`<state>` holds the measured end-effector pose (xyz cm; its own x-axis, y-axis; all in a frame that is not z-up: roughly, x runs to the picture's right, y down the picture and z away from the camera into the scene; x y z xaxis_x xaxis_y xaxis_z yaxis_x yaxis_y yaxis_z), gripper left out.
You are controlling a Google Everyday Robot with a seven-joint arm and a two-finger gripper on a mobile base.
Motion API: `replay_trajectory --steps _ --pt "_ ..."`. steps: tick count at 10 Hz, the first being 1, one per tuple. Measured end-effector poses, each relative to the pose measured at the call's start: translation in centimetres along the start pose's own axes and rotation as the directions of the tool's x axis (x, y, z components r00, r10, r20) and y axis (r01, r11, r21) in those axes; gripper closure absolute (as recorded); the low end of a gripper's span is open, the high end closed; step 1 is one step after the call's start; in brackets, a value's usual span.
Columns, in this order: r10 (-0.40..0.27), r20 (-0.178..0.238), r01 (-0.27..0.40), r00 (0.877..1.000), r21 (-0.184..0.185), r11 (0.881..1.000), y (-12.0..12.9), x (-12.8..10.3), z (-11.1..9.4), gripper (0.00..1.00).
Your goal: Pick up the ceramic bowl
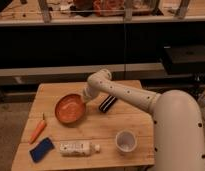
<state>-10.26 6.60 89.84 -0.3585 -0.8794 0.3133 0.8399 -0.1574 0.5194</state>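
Note:
The ceramic bowl (70,108) is a wide, shallow orange-red bowl with a darker rim, standing on the wooden table (111,127) left of centre. My white arm reaches in from the right, and my gripper (85,98) is down at the bowl's right rim, mostly hidden behind the wrist. The small white cup (125,141) stands near the table's front right, apart from the bowl.
A black rectangular object (107,103) lies just right of the gripper. A carrot (38,130), a blue sponge (42,149) and a white bottle lying on its side (76,147) sit along the front left. Dark shelving stands behind the table.

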Motion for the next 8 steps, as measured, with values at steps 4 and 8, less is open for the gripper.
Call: replay_trajectory --steps 4,8 --pt "0.037 0.000 -0.036 0.999 0.197 0.980 0.1 -0.2 -1.2 1.00" --pt "0.026 0.019 -0.031 0.999 0.292 0.956 -0.6 -0.4 -2.1 1.00"
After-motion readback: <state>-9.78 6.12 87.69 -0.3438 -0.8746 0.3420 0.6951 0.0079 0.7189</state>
